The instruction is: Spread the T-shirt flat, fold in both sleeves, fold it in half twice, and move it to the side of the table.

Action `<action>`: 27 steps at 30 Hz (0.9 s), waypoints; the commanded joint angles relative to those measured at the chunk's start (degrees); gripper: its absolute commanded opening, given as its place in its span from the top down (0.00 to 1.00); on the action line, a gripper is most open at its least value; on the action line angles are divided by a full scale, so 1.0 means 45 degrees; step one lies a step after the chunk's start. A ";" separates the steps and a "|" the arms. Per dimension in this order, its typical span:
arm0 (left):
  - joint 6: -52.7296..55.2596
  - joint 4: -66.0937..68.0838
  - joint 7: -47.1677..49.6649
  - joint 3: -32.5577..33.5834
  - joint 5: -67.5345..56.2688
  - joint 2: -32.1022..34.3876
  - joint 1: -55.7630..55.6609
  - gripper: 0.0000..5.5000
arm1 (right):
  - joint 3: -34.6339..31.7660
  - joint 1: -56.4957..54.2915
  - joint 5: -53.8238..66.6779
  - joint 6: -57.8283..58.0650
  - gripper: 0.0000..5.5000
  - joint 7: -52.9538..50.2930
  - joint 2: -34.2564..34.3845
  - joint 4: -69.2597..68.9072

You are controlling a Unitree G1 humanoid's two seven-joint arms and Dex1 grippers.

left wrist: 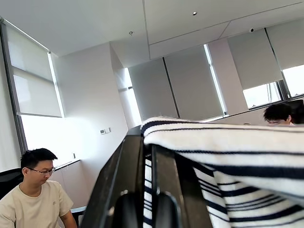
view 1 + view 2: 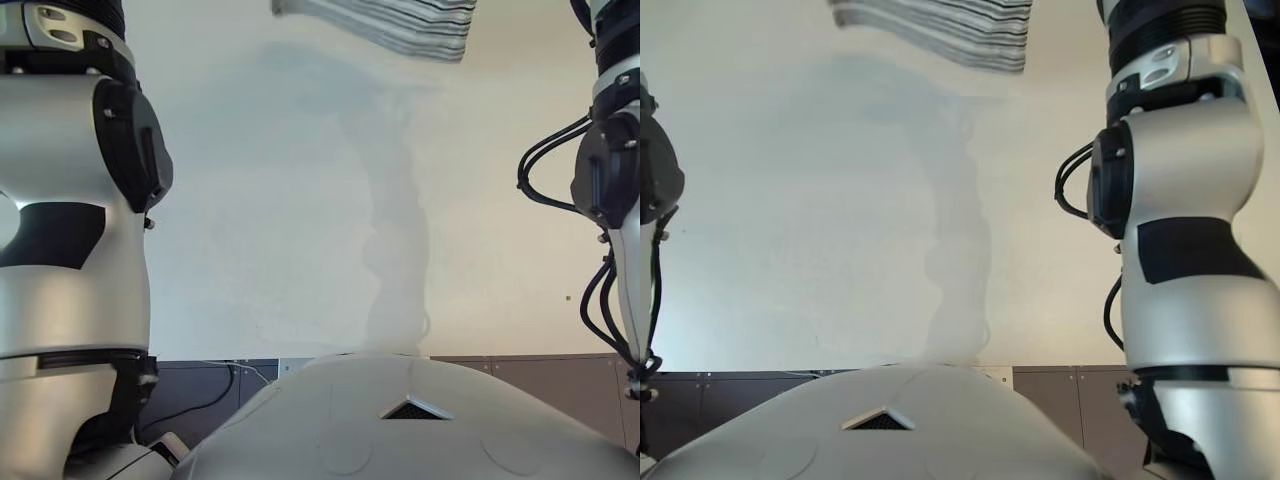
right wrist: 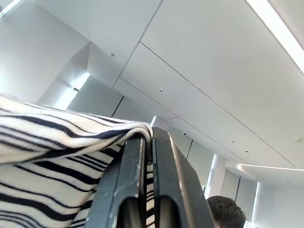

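Field note, both arms up: the striped T-shirt [image 2: 385, 25] is off the table [image 2: 300, 200], hanging over its far part, and I only get the lower edge of the cloth from the head camera. The left gripper [image 1: 148, 156] has its jaws pressed together on a fold of striped cloth, with more fabric draped over the fingertips. The right gripper [image 3: 148, 152] pinches a fold the same way. My main worry is grip: each pinch looks like a thin bite near an edge, so a quick pull apart or a fast drop could slide one side out, and the shirt would land bunched on the table rather than flat. Second worry: I cannot tell which parts of the shirt I hold, so a twisted lay-down is possible. Third: the table's far edge is out of my view, and cloth set down too far out could hang over it. For room, the table surface between its near edge and the shirt is bare and wide. Both forearms stand over the table's left and right sides, so the middle is open for lowering the shirt toward the near edge.
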 commanded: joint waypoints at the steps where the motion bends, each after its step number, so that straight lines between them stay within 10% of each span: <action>1: 0.0178 0.0168 -0.0349 0.0002 0.0254 -0.0108 0.0500 0.98 | 0.0042 0.0224 0.0118 -0.0058 0.98 0.0423 0.0106 0.0278; 13: 0.1728 -0.5069 -0.2471 0.1221 -0.1425 0.0390 0.3903 0.98 | -0.0747 0.3948 0.1994 0.0095 0.98 0.3842 -0.0422 -0.5089; 22: 1.0904 -2.0448 -0.5856 0.2809 -1.0715 0.1884 1.6777 0.98 | -0.1994 1.4138 1.0700 0.9394 0.98 0.9307 -0.2937 -2.0242; 27: 1.2567 -2.1513 -0.5331 0.5726 -1.6211 0.2186 1.9107 0.98 | -0.5502 1.6112 1.8305 1.1627 0.98 0.8689 -0.4127 -2.3015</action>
